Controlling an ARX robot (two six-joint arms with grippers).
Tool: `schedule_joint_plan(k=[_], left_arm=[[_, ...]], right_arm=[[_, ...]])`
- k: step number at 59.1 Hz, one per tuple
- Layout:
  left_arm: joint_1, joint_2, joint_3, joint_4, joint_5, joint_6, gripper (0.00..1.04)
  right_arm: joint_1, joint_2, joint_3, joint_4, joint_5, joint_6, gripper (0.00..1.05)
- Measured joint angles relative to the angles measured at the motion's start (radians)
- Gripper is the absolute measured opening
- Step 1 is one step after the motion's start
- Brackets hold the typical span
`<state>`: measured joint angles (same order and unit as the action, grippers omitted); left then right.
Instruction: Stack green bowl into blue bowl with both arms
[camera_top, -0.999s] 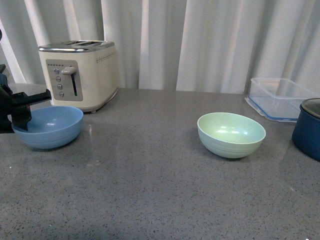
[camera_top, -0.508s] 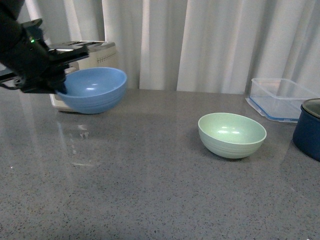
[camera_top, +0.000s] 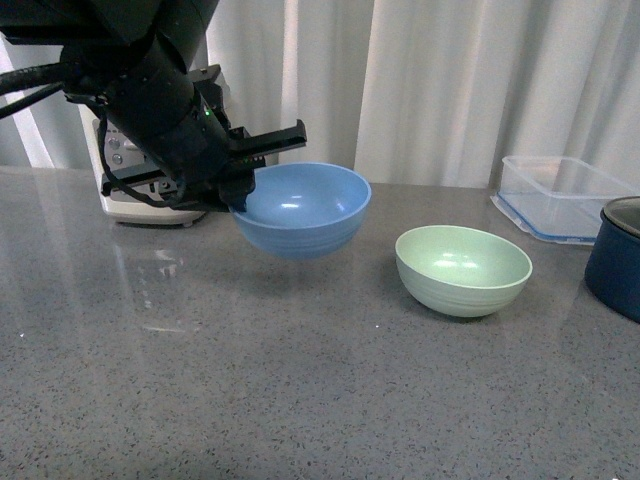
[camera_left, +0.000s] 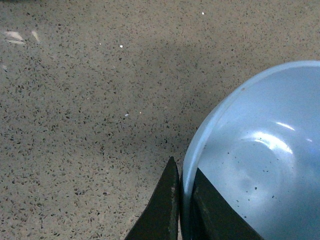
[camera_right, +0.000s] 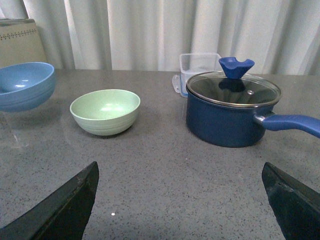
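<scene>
Mid-carry: my left claw pinches the left side of the blue bowl's rim and holds the bowl level and clear of the grey counter, with a shadow beneath it. The left wrist view shows 1 finger outside the wall and 1 inside, pressed onto the rim. The green bowl sits upright and empty on the counter to the right of the blue bowl, near it but apart, and nothing touches it. My right claw is spread wide and holds nothing, low over the counter on the near side of the green bowl.

I judge the step in hand to be bringing the blue bowl toward the middle; the stacking itself is not yet begun. The next move calls for lowering the blue bowl flat onto bare counter short of the green bowl and letting go. My right claw must then take the green bowl by its rim and lift it over.

Room is generous: open counter lies under and in front of both bowls. The tight spots are the gap between the 2 rims and the navy pot just right of the green bowl. A toaster stands behind my left arm, and a clear container stands at the back right. No view shows the counter's front edge.
</scene>
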<state>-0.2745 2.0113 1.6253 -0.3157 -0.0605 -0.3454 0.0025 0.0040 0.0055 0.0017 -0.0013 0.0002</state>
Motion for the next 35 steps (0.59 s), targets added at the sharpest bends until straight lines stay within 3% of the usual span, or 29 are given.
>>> schedule_joint_plan(k=[32, 35], left_arm=[[-0.028, 0.098, 0.0, 0.0, -0.027, 0.001, 0.04], [-0.03, 0.098, 0.0, 0.001, -0.028, 0.001, 0.09]], right_arm=[[0.0, 0.0, 0.0, 0.0, 0.0, 0.0, 0.95], [0.0, 0.0, 0.0, 0.0, 0.0, 0.0, 0.95]])
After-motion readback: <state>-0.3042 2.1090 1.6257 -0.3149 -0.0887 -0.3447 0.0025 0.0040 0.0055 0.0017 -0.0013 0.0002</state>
